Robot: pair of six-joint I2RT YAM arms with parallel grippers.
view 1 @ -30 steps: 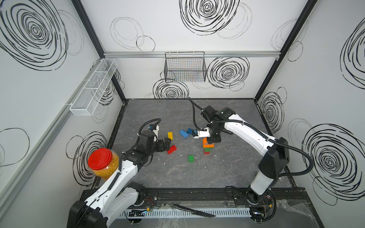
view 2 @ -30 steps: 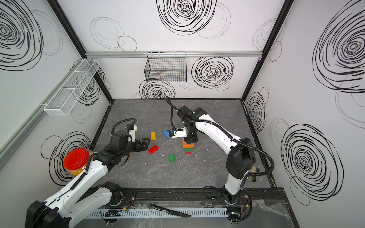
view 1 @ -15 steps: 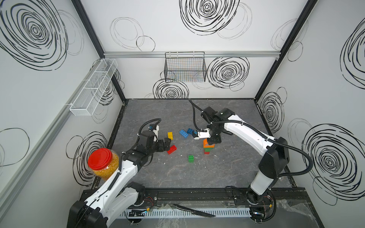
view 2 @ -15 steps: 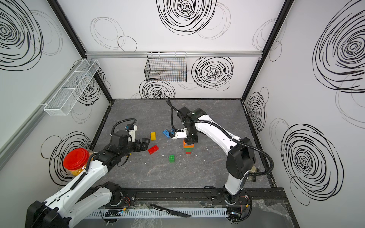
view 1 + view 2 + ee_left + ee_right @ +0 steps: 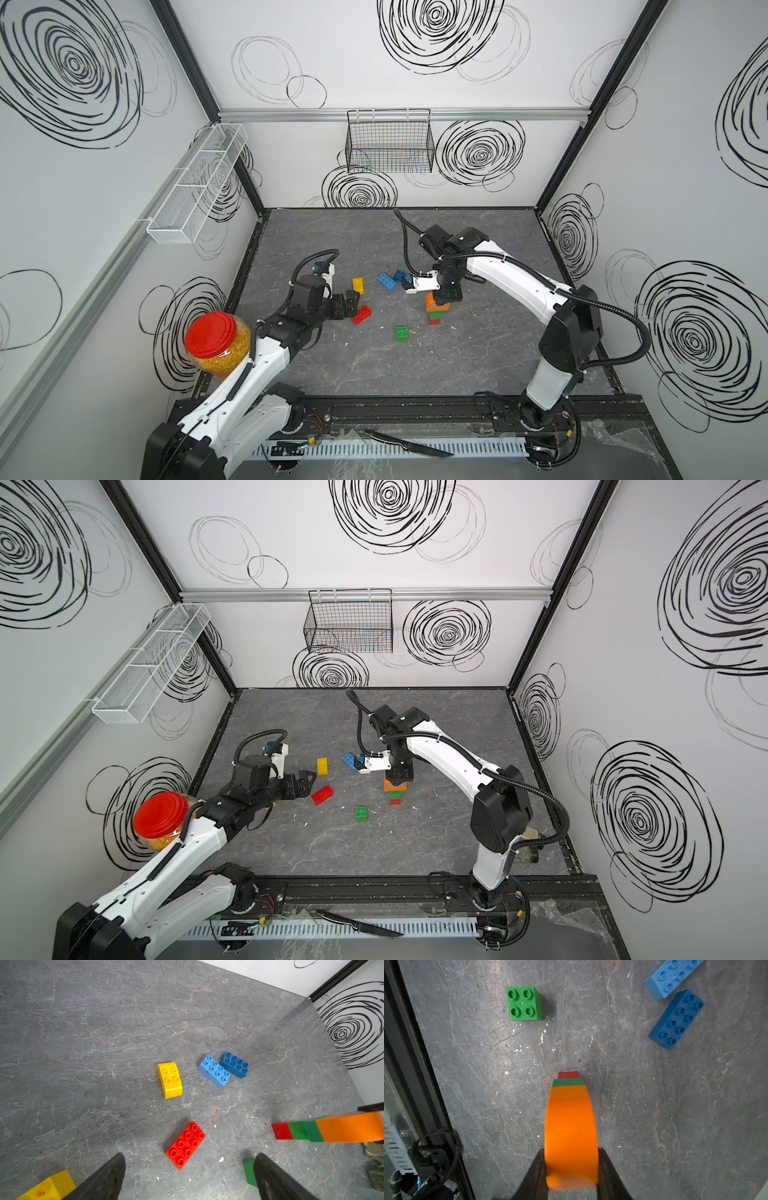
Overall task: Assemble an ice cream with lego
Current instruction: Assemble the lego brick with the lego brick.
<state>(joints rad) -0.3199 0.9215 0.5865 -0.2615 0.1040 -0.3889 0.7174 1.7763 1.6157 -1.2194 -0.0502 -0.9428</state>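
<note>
Gripping the orange rounded plastic lego piece (image 5: 571,1126) by its two sides, the right gripper (image 5: 571,1154) has its jaws closed on the top of a small upright tower. Directly below the jaws sit a green plastic layer (image 5: 568,1082) and a red plastic base brick (image 5: 568,1075) on the grey stone-pattern tabletop (image 5: 654,1105). Beyond the tower from these jaws lies a green square four-stud brick (image 5: 523,1003). Off to one side, a light blue oblong brick (image 5: 671,977) and a dark blue oblong brick (image 5: 677,1019) lie close together.

The left gripper (image 5: 189,1155) hovers with its jaws spread wide and empty. A red oblong eight-stud brick (image 5: 185,1145) lies flat just ahead of the gap, and a yellow round-ended brick (image 5: 170,1079) lies farther ahead.
</note>
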